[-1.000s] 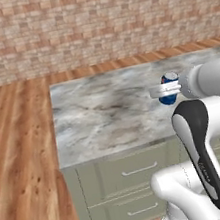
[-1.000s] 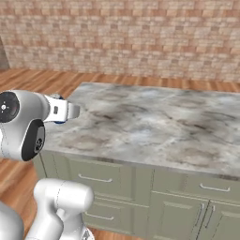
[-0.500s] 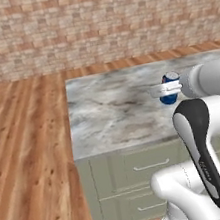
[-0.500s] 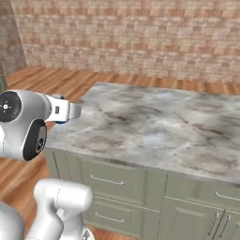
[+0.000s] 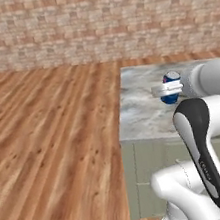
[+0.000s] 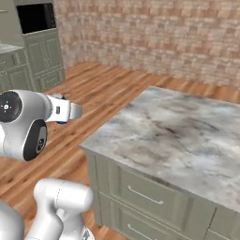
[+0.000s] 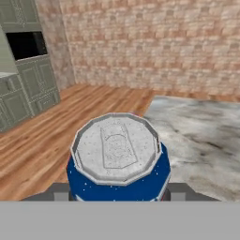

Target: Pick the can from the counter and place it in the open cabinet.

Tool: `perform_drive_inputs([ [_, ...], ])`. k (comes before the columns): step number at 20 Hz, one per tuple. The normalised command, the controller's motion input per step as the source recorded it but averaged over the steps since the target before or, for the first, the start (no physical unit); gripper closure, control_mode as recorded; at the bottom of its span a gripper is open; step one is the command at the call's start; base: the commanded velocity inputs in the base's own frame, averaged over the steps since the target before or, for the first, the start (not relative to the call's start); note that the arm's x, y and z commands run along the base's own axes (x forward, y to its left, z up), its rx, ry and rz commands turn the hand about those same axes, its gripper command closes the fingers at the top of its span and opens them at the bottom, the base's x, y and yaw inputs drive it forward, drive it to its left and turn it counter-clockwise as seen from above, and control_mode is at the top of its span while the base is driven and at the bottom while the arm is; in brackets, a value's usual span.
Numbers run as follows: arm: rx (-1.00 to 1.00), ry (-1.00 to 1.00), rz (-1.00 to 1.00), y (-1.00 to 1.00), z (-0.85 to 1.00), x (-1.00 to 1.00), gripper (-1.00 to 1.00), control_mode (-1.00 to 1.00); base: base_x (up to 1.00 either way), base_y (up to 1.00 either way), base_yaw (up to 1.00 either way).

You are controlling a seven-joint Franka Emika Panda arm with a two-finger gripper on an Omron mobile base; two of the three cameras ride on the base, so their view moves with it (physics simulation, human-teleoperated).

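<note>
The blue can (image 7: 117,157) sits between my gripper's (image 7: 117,193) fingers (image 7: 56,192), its silver top facing the hand camera. The gripper is shut on it. From the left base view the can (image 5: 170,97) hangs in the gripper (image 5: 165,89) above the marbled counter's (image 5: 143,111) left end. From the right base view only blue slivers of the can (image 6: 58,97) peek past the hand, and the gripper (image 6: 70,111) is left of the counter (image 6: 173,136), over wood floor. The open cabinet is not clearly in view.
Sage-green tall cabinetry with a dark recess (image 6: 35,18) stands at the far left, also in the hand view as a dark recess (image 7: 26,44); I cannot tell what it is. A brick wall (image 5: 92,23) runs behind. Wide wood floor (image 5: 51,142) lies left of the counter.
The whole picture has shifted: the base has moved, so the counter slid to the right and the green cabinetry came into sight. The can stays gripped in the same place relative to the arm.
</note>
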Motion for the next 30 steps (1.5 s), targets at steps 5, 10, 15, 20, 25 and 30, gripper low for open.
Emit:
perform_drive_inputs([
  [5, 0.0, 0.0, 0.0, 0.0, 0.0, 0.0, 1.0, 1.0, 0.0, 0.42, 0.5],
  [10, 0.0, 0.0, 0.0, 0.0, 0.0, 0.0, 1.0, 1.0, 0.0, 0.32, 0.45],
  [15, 0.0, 0.0, 0.0, 0.0, 0.0, 0.0, 1.0, 1.0, 0.0, 0.37, 0.43],
  [20, 0.0, 0.0, 0.0, 0.0, 0.0, 0.0, 1.0, 1.0, 0.0, 0.39, 0.42],
  [25, 0.0, 0.0, 0.0, 0.0, 0.0, 0.0, 1.0, 1.0, 0.0, 0.37, 0.44],
  [30, 0.0, 0.0, 0.0, 0.0, 0.0, 0.0, 1.0, 1.0, -0.01, 0.32, 0.46],
])
